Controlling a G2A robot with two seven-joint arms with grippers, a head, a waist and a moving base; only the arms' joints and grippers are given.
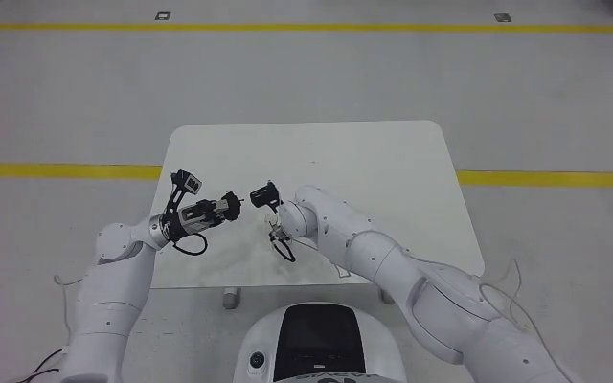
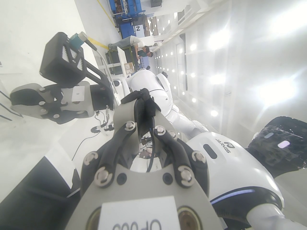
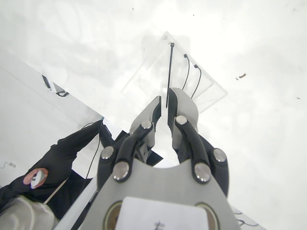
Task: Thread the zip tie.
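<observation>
The right gripper (image 3: 165, 94) is above the tabletop (image 1: 383, 163), jaws slightly spread. The zip tie (image 3: 169, 72) stands straight in the gap, its tail close to one pad; contact cannot be confirmed. Two more zip ties (image 3: 188, 70) (image 3: 199, 82) lie in a clear tray (image 3: 151, 75) below. The left gripper (image 2: 142, 99) is beside the right, jaws pressed together.
</observation>
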